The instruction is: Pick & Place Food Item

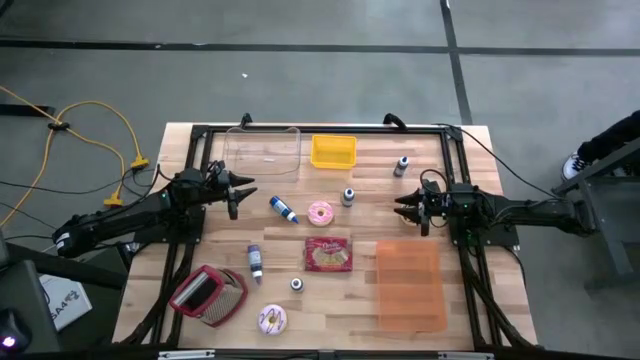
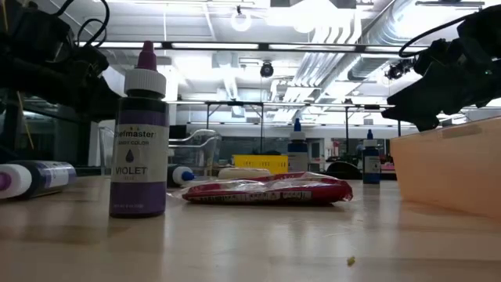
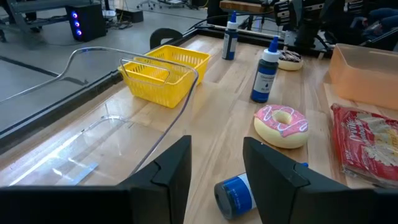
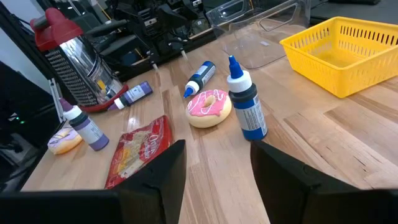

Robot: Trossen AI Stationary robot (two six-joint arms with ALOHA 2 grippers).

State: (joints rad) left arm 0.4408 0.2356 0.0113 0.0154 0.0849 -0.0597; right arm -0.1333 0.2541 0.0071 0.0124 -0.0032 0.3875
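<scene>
A pink-iced donut and a red snack bag lie mid-table; both also show in the left wrist view, donut and bag. A second, paler donut lies near the front edge. My left gripper hovers open left of a lying blue bottle, with nothing between its fingers. My right gripper hovers open right of the pink donut, also with nothing between its fingers.
An orange bin sits front right. A yellow basket and a clear container stand at the back. A grater and a lying violet bottle are front left. Small bottles stand upright, one beside the donut, one behind it.
</scene>
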